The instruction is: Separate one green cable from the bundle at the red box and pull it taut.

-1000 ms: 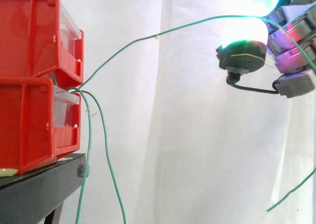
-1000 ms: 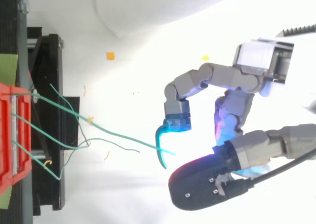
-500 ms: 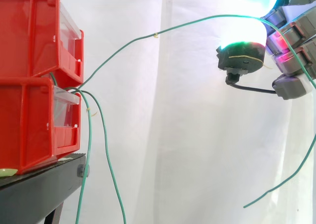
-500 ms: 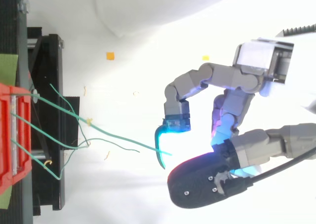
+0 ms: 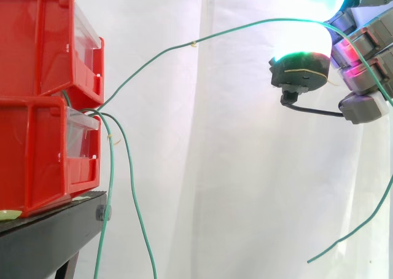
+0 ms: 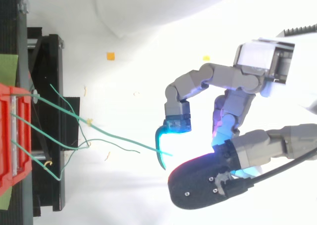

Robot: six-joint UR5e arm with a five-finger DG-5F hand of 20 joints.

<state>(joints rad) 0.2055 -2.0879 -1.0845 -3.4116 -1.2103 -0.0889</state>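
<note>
Two red bins (image 5: 37, 150) sit stacked on a black stand (image 5: 49, 236) at the left. Several green cables leave the lower bin's front. One green cable (image 5: 194, 43) arches up and right to my hand (image 5: 362, 58) at the upper right. It passes over a glowing fingertip pad (image 5: 301, 42) and between curled fingers. Its free tail (image 5: 347, 235) hangs below the hand. The cable bows upward, not straight. From above, the same cable (image 6: 124, 138) runs from the bin (image 6: 7, 136) to the gap between thumb and fingers of the hand (image 6: 260, 61).
Two other green cables (image 5: 136, 205) droop from the lower bin past the stand's edge. From above, one loose end lies over the stand (image 6: 49, 86), the other over the floor. A white curtain hangs behind. Small orange scraps (image 6: 110, 56) dot the floor.
The hanging tail of the held cable has swung left, into fuller view. The hand's lower fingers shifted slightly; the cable's arch to the bin is much the same.
</note>
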